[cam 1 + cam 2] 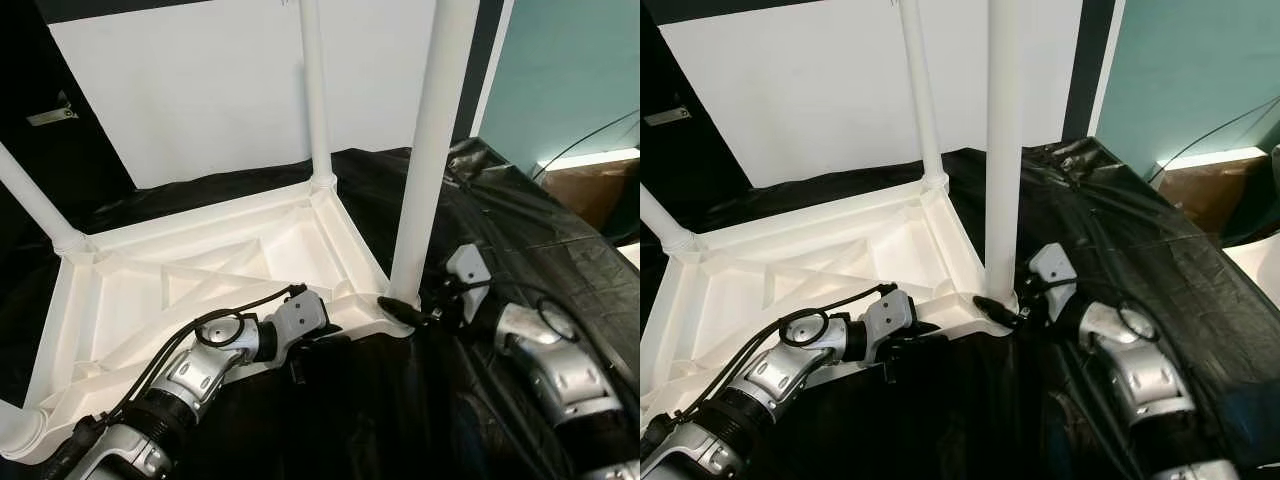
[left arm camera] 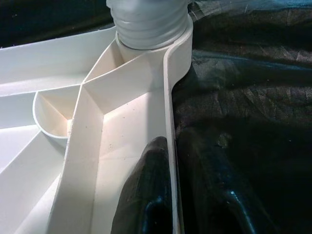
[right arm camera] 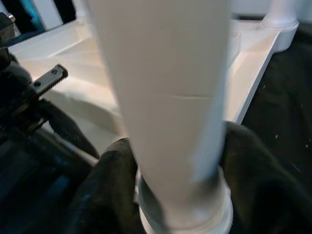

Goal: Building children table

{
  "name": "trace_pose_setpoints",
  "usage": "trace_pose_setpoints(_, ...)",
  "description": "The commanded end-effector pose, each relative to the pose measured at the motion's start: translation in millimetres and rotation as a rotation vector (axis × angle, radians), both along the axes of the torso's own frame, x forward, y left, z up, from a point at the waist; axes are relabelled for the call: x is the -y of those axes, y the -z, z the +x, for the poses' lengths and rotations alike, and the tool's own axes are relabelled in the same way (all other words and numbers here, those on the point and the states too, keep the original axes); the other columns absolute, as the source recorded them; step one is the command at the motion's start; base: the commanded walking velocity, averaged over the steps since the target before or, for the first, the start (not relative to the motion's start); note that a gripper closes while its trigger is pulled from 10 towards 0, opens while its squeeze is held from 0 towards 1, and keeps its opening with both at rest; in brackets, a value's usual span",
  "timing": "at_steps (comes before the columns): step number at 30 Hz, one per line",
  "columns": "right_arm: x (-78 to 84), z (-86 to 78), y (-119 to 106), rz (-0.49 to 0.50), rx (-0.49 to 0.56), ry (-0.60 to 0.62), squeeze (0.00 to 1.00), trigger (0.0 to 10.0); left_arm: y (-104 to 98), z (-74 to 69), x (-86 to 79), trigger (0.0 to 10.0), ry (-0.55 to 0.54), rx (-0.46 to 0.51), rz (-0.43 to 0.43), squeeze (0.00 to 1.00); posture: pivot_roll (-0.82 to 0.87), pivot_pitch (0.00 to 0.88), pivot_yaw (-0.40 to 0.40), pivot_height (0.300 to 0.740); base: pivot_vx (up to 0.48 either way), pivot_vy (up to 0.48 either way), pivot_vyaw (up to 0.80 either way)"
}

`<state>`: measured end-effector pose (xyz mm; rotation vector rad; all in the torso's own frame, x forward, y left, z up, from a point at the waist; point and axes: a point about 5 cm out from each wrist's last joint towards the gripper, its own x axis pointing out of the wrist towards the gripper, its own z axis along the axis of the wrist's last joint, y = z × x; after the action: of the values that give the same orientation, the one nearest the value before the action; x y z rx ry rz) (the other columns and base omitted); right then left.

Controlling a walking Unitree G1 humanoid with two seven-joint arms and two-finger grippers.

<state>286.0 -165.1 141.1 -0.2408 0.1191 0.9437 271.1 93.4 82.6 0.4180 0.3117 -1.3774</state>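
Around table leg point(image 1: 1002, 150): right gripper point(image 1: 1012, 305) jaws clamped.

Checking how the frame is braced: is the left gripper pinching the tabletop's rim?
Yes: in the left wrist view, the left gripper has one of its fingers inside the white tabletop's rim and one outside.

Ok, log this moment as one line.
stage: leg fitting | left gripper: pinching tabletop rim | right gripper: shut on leg base | table inverted

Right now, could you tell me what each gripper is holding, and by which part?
The right gripper grips the near table leg at its base; the left gripper clamps the upturned tabletop by its near rim.
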Motion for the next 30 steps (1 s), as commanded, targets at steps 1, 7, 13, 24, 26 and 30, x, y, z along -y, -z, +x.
trace_pose_setpoints(1, -4.9, -3.9, 8, 0.015, -0.067, -0.057, 0.00, 0.0, 53, -33.8, -14.8, 10.0, 0.043, -0.251, 0.156, 0.00, -0.04, 0.000, 0.020, 0.740, 0.000, 0.000, 0.00)
trace_pose_setpoints(7, -1.1, 0.4, 4, 0.027, -0.074, -0.046, 0.00, 0.0, 53, -32.8, -15.5, 10.0, 0.047, -0.246, 0.161, 0.00, -0.04, 0.000, 0.026, 0.740, 0.000, 0.000, 0.00)
trace_pose_setpoints(13, -4.6, -2.3, 7, 0.066, -0.092, -0.030, 0.00, 0.0, 53, -32.2, -15.2, 10.0, 0.052, -0.242, 0.163, 0.00, -0.05, 0.000, 0.030, 0.740, 0.000, 0.000, 0.00)
trace_pose_setpoints(24, -69.7, -24.1, 29, 0.326, 0.034, 0.423, 0.00, 0.0, 53, -32.8, -15.9, 10.0, 0.052, -0.237, 0.171, 0.00, -0.03, 0.000, 0.023, 0.740, 0.000, 0.000, 0.00)
trace_pose_setpoints(26, -56.9, -15.2, 29, 0.327, 0.050, 0.539, 0.00, 0.0, 53, -32.9, -17.4, 10.0, 0.050, -0.236, 0.175, 0.00, -0.02, 0.000, 0.021, 0.740, 0.000, 0.000, 0.00)
trace_pose_setpoints(30, -53.6, -12.9, 28, 0.328, 0.060, 0.581, 0.00, 0.0, 54, -33.3, -19.0, 10.0, 0.049, -0.237, 0.178, 0.00, -0.02, 0.000, 0.019, 0.740, 0.000, 0.000, 0.00)
